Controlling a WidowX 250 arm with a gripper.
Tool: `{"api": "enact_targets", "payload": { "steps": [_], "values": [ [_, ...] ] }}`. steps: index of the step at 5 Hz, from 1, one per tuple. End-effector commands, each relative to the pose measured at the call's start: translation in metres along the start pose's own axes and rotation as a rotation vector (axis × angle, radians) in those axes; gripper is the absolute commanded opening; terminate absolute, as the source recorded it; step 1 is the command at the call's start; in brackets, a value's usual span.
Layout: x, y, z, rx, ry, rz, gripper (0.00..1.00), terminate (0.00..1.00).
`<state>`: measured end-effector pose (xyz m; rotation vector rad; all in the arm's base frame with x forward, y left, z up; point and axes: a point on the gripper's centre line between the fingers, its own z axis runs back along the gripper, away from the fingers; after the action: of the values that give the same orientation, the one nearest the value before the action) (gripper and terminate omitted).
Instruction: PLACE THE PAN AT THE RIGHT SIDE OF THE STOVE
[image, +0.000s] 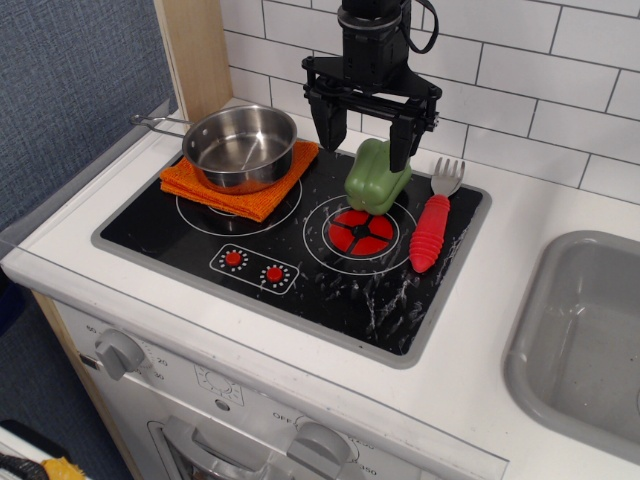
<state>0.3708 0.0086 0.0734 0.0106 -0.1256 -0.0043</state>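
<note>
The pan (240, 146), a shiny steel saucepan with a thin wire handle pointing left, sits on an orange cloth (238, 180) over the left burner of the black stove (200, 237). My gripper (364, 137) hangs open above the stove's back edge, right of the pan and apart from it. Its fingers straddle the top of a green toy pepper (375, 178). The gripper holds nothing. The right burner (361, 232) has a red centre, partly covered by the pepper.
A red-handled toy fork (432, 225) lies along the stove's right side. Two red knobs (253, 266) sit at the stove's front. A grey sink basin (590, 340) is at the right. A white tiled wall is behind, and a wooden post (195, 55) at the back left.
</note>
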Motion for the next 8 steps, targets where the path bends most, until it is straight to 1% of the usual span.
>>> {"api": "enact_targets", "payload": {
  "steps": [1,2,3,4,5,6,8],
  "values": [
    [0.000,0.000,0.000,0.000,0.000,0.000,1.00,0.00],
    [0.005,0.029,0.016,-0.015,-0.045,0.058,1.00,0.00],
    [0.006,0.054,0.025,-0.036,-0.061,0.125,1.00,0.00],
    [0.006,0.075,0.029,-0.028,-0.063,0.147,1.00,0.00],
    [0.007,0.087,0.014,0.004,-0.024,0.164,1.00,0.00],
    [0.011,0.085,-0.004,0.023,0.024,0.149,1.00,0.00],
    [0.015,0.075,-0.024,0.041,0.073,0.129,1.00,0.00]
  ]
}}
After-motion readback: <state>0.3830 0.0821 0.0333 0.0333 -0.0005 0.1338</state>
